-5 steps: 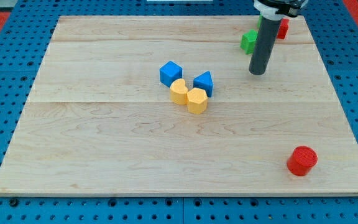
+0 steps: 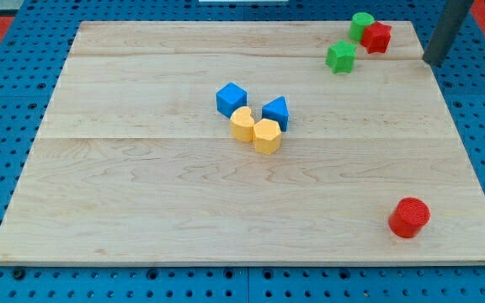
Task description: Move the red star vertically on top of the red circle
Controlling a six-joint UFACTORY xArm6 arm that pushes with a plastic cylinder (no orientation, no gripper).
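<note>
The red star (image 2: 377, 36) sits near the board's top right corner, touching a green round block (image 2: 361, 24) on its left. The red circle (image 2: 409, 217) stands near the board's bottom right corner. My tip (image 2: 434, 61) is at the board's right edge, to the right of and slightly below the red star, apart from it.
A green star (image 2: 340, 56) lies left of and below the red star. In the board's middle sit a blue cube (image 2: 231, 98), a blue triangle (image 2: 277, 112), a yellow heart-shaped block (image 2: 242, 124) and a yellow hexagon (image 2: 267, 135), clustered together.
My tip has moved right and up, from beside the green star to the board's right edge. The blocks have not moved.
</note>
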